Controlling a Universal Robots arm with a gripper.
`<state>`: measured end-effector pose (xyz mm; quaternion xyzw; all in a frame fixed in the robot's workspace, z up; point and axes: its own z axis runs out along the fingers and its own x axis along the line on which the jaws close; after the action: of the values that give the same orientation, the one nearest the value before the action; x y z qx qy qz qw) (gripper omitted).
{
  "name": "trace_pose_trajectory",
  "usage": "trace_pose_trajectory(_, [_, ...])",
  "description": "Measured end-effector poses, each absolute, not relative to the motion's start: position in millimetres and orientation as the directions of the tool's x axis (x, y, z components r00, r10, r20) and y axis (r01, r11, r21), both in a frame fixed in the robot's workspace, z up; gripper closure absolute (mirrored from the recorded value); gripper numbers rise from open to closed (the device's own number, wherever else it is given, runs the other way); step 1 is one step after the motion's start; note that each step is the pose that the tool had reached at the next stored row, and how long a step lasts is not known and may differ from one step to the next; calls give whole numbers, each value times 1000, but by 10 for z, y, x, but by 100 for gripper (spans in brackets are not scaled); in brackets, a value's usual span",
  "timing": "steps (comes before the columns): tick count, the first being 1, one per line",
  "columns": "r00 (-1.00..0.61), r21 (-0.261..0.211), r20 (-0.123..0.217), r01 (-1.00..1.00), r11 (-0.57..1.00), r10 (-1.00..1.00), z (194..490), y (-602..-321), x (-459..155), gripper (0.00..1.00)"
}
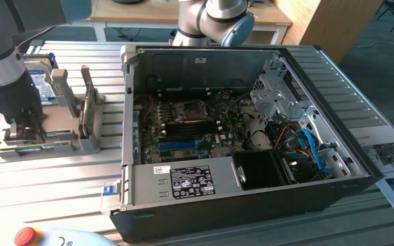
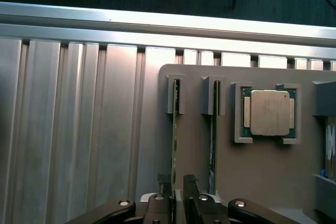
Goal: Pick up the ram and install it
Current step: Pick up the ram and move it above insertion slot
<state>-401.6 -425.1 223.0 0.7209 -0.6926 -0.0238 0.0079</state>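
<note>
The ram [image 2: 175, 145] is a thin green stick standing on edge in a slot of the grey holder [image 2: 199, 182]. My gripper [image 2: 178, 203] is lowered over one end of it, open, with the stick running between the two fingers [image 2: 164, 203], close against one of them. A second ram stick [image 2: 212, 140] stands in the neighbouring slot, just outside the other finger. In the exterior view my gripper [image 1: 22, 130] is down on the holder [image 1: 67, 146] at the exterior view's left, beside the open computer case [image 1: 334, 169].
A processor [image 2: 266, 113] lies in a recess of the holder. A taller green card [image 1: 87, 110] and a hard drive [image 1: 43, 87] stand on the holder too. The motherboard with its blue slot [image 1: 180, 145] lies inside the case. A red stop button [image 1: 26, 236] sits near the front.
</note>
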Motion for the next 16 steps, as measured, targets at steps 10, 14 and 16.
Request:
trace_pose_trajectory(10, [40, 44, -23, -998, -41, -999, 2229, -4254, -3966, 76])
trace_pose_trajectory(14, [40, 44, -23, -998, -41, -999, 2186, -4254, -3966, 76])
trace_pose_trajectory(16, [40, 44, -23, -998, -41, -999, 2163, -4254, -3966, 76])
